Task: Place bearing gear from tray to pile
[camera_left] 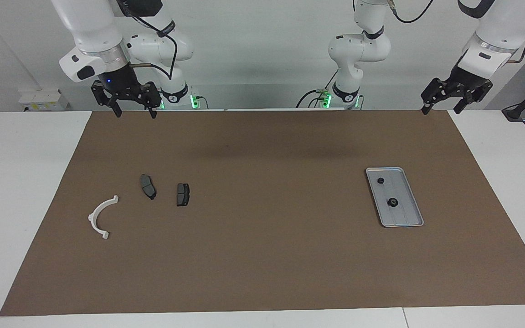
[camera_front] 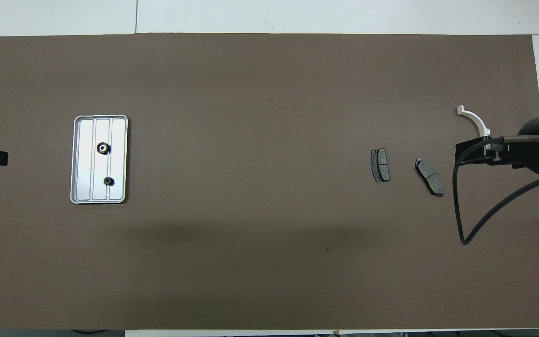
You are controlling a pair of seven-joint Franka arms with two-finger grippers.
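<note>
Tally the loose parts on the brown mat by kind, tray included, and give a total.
Silver tray: 1
Small black gears in the tray: 2
Dark grey brake pads: 2
White half-ring bracket: 1
Total: 6
</note>
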